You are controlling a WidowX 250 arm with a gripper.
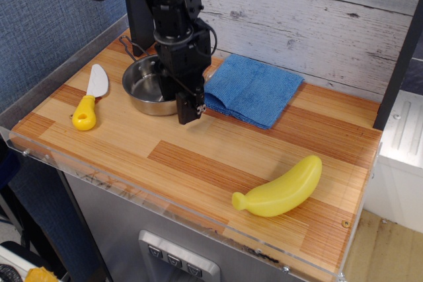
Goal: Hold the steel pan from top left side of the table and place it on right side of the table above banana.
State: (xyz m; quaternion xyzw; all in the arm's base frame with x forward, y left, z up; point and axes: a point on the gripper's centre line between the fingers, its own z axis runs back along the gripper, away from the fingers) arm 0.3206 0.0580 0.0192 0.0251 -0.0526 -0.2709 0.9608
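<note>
This looks like a robot test room, not a real kitchen. A small wooden table (198, 156) with a clear plastic edge sits on a grey metal box with buttons (174, 260). Behind it, at the top, is a wall of white boards (317, 24).

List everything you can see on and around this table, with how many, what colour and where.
steel pan: one, shiny silver, far left part of the table, partly behind the gripper
toy knife: one, yellow handle and white blade, left edge, left of the pan
cloth: one, blue, folded, back middle, right of the pan
banana: one, bright yellow, near right part
table: one, striped light and reddish-brown wood with a clear rim
plank wall: one, whitewashed grey, behind the table
gripper: one, black, pointing down at the pan's right rim; whether it is open or shut is unclear
</note>
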